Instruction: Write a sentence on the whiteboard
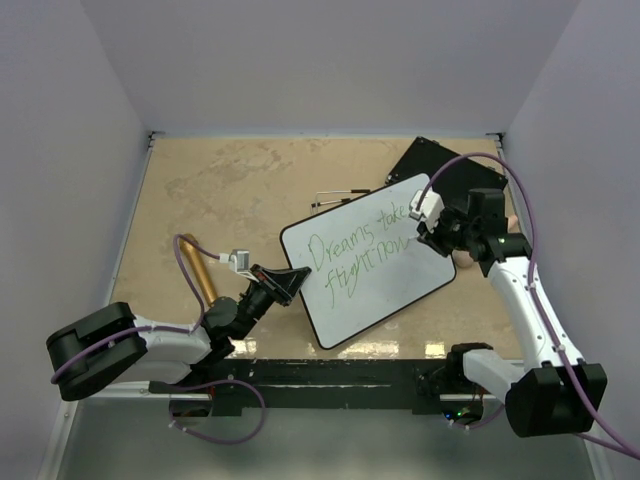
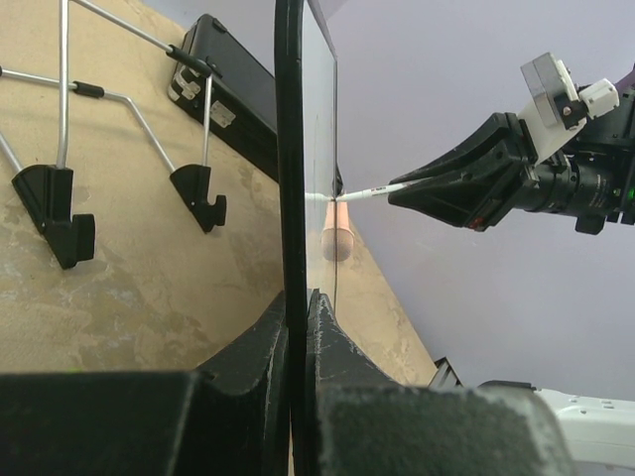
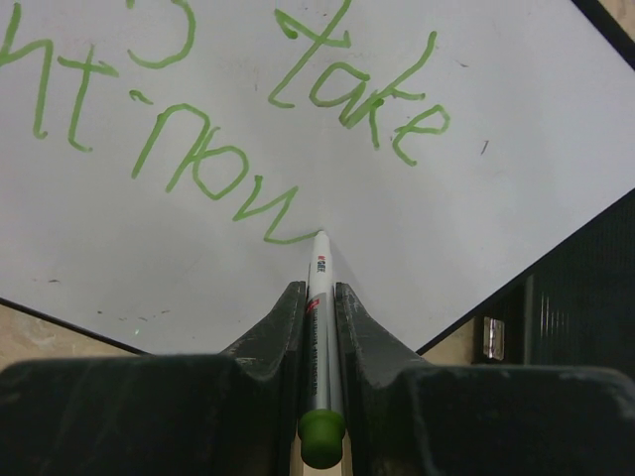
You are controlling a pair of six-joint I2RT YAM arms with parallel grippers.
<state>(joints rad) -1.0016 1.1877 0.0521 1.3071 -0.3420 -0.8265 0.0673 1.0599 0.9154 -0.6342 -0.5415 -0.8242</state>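
The whiteboard (image 1: 370, 260) sat in the middle of the top view, a little right of centre and turned at a slant, its left edge held up above the worktop (image 1: 220, 190). Its upper right corner overlapped the black board (image 1: 440, 165). Green writing on it read "Dreams take flight now".

The left claw (image 1: 285, 283) was closed on the whiteboard's lower left edge. In the left wrist view the thin black frame (image 2: 290, 149) ran straight down between the two fingers. This grip looked meant to brace the whiteboard so that it would not slide or swing under the pressure of writing. Whether the far edge rested on the worktop could not be told.

The right claw (image 3: 317, 293) was clamped on a marker (image 3: 319, 337), which lay along the line of the fingers with its green end toward the camera. The tip touched the whiteboard at the end of the last stroke of "now", in the centre of the right wrist view. Holding the marker in line with the fingers probably kept the tip steady and in the camera's sight.

A wire stand (image 1: 340, 195) lay just above the whiteboard's upper left edge, unused. The sentence looked complete, so the task seemed almost done.
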